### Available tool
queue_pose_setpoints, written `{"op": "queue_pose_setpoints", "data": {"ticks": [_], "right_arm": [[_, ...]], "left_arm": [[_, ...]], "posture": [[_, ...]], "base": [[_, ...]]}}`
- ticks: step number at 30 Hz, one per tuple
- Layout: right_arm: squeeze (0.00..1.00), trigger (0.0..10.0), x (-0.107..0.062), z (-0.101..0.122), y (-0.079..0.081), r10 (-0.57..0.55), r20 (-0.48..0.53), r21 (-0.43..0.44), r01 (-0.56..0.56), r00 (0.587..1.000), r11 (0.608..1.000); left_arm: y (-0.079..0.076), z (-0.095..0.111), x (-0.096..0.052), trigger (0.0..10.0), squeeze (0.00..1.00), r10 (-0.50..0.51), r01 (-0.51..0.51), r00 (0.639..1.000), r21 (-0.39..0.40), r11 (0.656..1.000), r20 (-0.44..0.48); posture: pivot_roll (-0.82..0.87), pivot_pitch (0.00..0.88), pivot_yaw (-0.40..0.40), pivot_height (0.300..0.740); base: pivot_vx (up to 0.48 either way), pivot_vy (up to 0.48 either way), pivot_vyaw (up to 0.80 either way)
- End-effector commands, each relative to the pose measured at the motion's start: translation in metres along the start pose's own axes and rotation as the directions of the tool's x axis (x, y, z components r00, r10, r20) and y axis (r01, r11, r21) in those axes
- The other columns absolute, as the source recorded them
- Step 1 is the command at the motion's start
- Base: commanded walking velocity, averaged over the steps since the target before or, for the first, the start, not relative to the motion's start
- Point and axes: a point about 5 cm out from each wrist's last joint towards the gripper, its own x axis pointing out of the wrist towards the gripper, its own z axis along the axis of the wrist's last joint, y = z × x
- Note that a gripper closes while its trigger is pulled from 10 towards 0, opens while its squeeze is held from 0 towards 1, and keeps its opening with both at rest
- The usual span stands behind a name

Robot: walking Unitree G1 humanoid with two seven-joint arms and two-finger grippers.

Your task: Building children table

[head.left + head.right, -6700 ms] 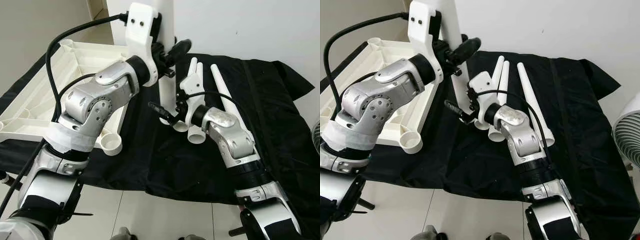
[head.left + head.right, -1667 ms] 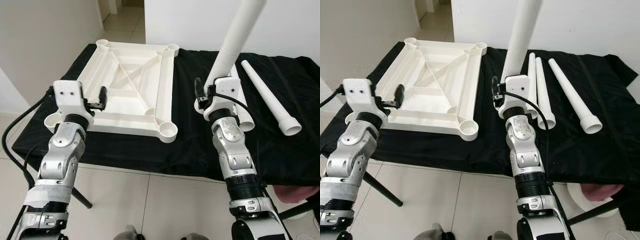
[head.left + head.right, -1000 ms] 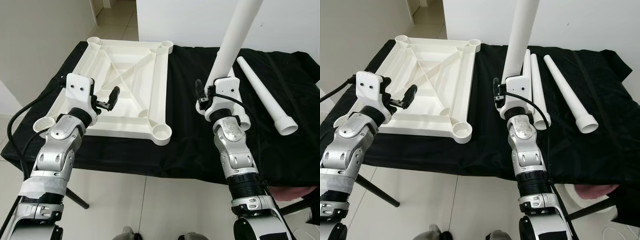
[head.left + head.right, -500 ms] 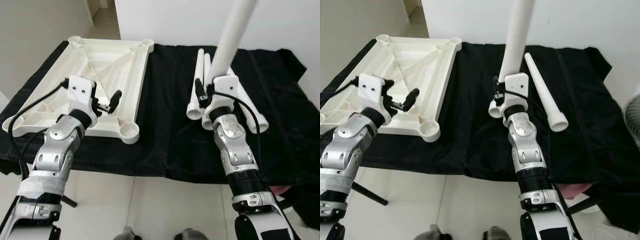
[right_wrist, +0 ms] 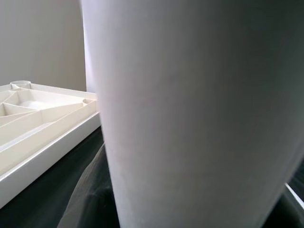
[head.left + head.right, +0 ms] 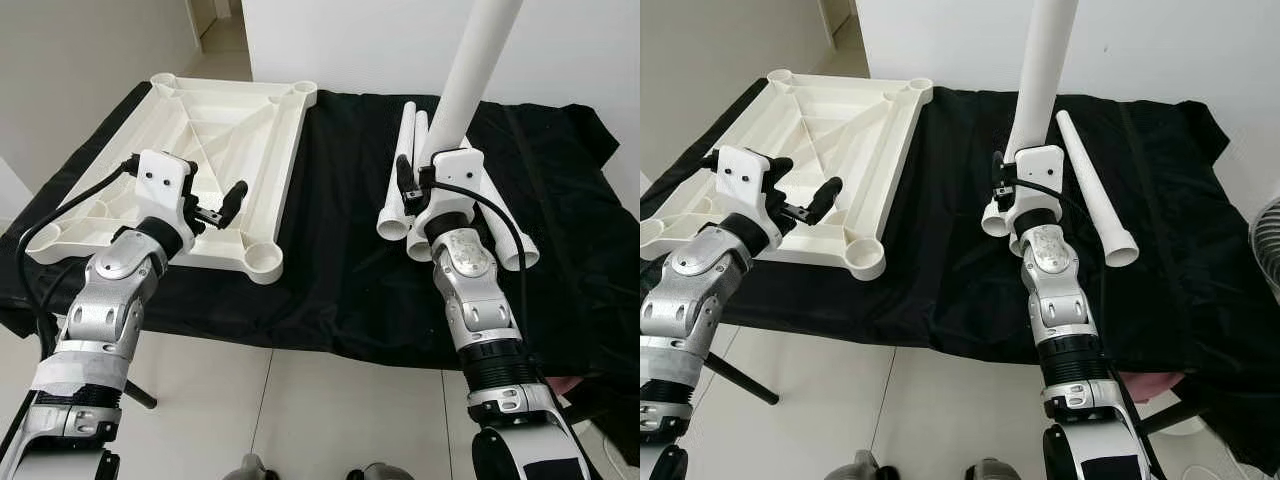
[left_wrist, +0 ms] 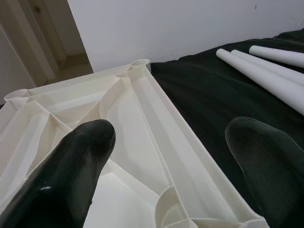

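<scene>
Since before, spread-fingered left gripper (image 6: pixel 222 205) over tabletop (image 6: pixel 225 130) rim; right gripper (image 6: pixel 1012 180) clamping upright leg (image 6: pixel 1042 70).

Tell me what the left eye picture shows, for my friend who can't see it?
The robot's right pincer holds a white table leg upright over a black cloth. Its left pincer hangs open above an upside-down white tabletop, and more legs lie on the cloth.
</scene>
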Motion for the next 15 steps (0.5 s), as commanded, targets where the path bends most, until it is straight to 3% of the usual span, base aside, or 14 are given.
{"op": "queue_pose_setpoints", "data": {"ticks": [1, 7, 9, 15], "right_arm": [[0.0, 10.0, 0.001, 0.005, 0.002, 0.01, 0.027, -0.007, -0.01, 1.0, 1.0], [0.0, 10.0, 0.001, 0.004, 0.002, 0.01, 0.025, -0.008, -0.01, 1.0, 1.0], [0.0, 10.0, 0.0, 0.004, 0.001, 0.008, 0.022, -0.008, -0.008, 1.0, 1.0], [0.0, 10.0, -0.002, 0.003, 0.001, 0.005, 0.018, -0.009, -0.005, 1.0, 1.0]], "left_arm": [[-0.003, -0.007, -0.005, 10.0, 0.0, -0.102, 0.102, 0.994, 0.007, 0.995, -0.035], [-0.014, -0.015, -0.012, 10.0, 0.0, -0.276, 0.277, 0.957, -0.005, 0.961, -0.09], [-0.018, -0.018, -0.014, 10.0, 0.0, -0.353, 0.354, 0.928, -0.011, 0.935, -0.118], [-0.016, -0.025, -0.012, 10.0, 0.0, -0.401, 0.408, 0.9, 0.009, 0.913, -0.174]], "posture": [[-0.07, 0.051, 0.06, 0.74], [-0.07, 0.066, 0.062, 0.74], [-0.07, 0.066, 0.062, 0.74], [-0.07, 0.066, 0.062, 0.74]], "base": [[0.0, 0.0, 0.0], [0.0, 0.0, 0.0], [0.0, 0.0, 0.0], [0.0, 0.0, 0.0]]}}
